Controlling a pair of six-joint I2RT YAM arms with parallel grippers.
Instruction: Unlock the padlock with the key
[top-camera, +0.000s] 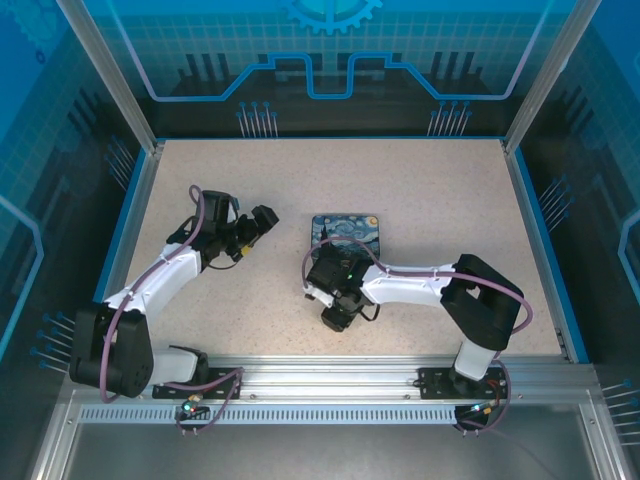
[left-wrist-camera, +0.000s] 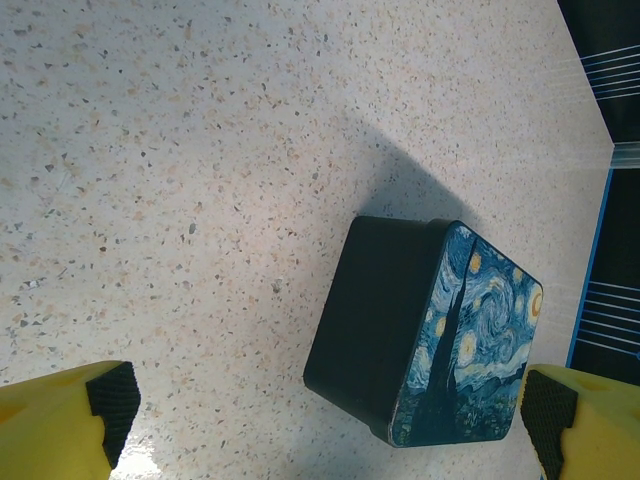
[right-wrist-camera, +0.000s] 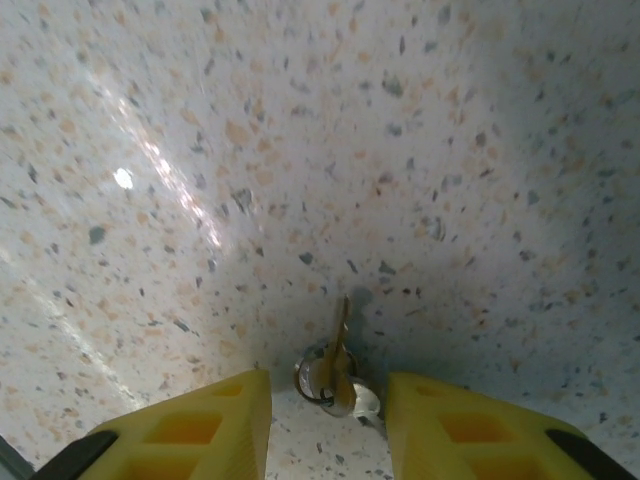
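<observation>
Start at your right gripper (right-wrist-camera: 328, 425). Its yellow fingers (right-wrist-camera: 200, 430) are half spread and pressed low to the table (right-wrist-camera: 300, 150), one on each side of the key (right-wrist-camera: 338, 350). The key lies flat between them with its ring end closest to the gripper and its blade pointing straight ahead. A sliver of table shows on each side of the ring, so I judge the gripper isn't pinching anything yet.

That puts you at the key pickup, the opening step of the task. Next you need to bring the fingers together squarely on the head and ring. The metal is thin and lies flush on the table, so it may skid or tip out as the fingers meet. Then lift it with the blade left free for the padlock.

Further out, just beyond the right gripper's wrist, sits the starry-night box (top-camera: 347, 232). Its lid is down, so you can't see what is inside. Your left gripper (left-wrist-camera: 325, 415) hovers with its fingers spread wide and nothing between them. The box lies ahead of it, toward its right finger.
</observation>
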